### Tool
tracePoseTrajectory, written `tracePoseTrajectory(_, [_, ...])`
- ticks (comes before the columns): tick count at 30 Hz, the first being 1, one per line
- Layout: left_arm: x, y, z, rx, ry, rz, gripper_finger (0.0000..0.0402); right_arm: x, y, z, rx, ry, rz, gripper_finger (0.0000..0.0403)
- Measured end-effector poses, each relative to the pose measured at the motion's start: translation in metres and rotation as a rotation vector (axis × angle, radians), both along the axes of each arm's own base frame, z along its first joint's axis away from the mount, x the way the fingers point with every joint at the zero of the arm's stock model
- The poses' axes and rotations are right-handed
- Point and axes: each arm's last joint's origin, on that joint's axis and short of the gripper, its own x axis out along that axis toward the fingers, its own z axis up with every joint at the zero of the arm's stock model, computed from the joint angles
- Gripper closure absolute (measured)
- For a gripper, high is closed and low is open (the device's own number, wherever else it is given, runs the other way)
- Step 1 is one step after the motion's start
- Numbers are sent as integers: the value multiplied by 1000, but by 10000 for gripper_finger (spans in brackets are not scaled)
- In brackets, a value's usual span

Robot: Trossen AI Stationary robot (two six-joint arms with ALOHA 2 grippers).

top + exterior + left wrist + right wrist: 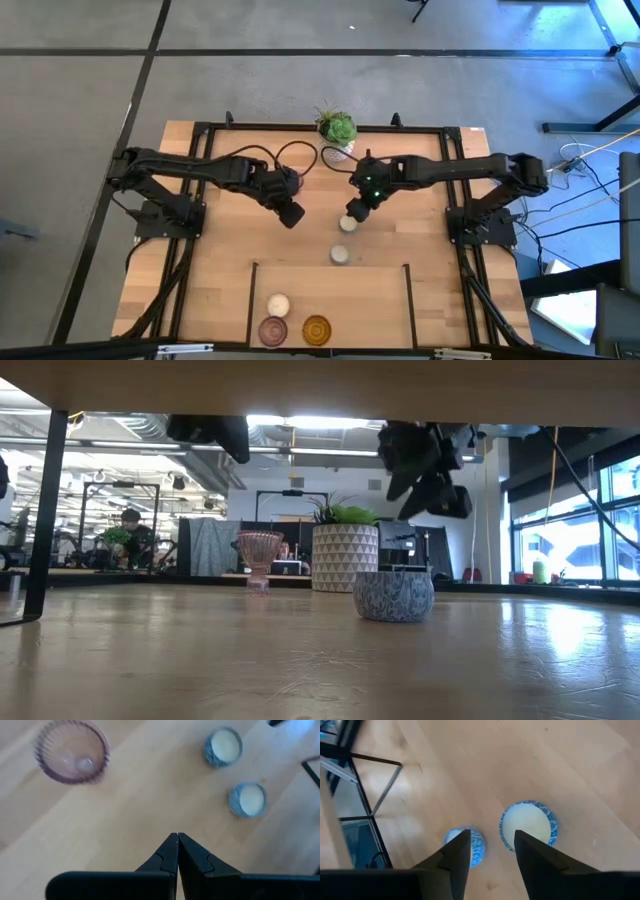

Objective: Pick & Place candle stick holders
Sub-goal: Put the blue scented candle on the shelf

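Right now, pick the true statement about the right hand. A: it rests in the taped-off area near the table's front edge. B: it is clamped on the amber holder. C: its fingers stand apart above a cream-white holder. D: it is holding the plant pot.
C: in the right wrist view the right hand has its fingers apart, with a cream-white holder just beyond them, ungripped.

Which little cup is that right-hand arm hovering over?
Start at the potted plant at the table's far edge and come toward the near edge. The right tool hangs, fingers apart, just above the first cream-filled cup; its twin sits alone, nearer the front.
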Motion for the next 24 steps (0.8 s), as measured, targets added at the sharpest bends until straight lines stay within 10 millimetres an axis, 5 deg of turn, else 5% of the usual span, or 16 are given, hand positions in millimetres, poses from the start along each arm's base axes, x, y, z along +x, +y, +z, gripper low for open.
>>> tracePoseTrajectory(9, [-1,-2,0,-27,10,-69,400,3,0,-6,5,14,12,243])
tracePoseTrajectory(17, [11,-6,-4,-93,-77,-473,400,3,4,-6,3,-34,169,243])
tracePoseTrajectory(24, [20,10,-17,-95,-49,-466,400,0,10,-8,30,13,167,243])
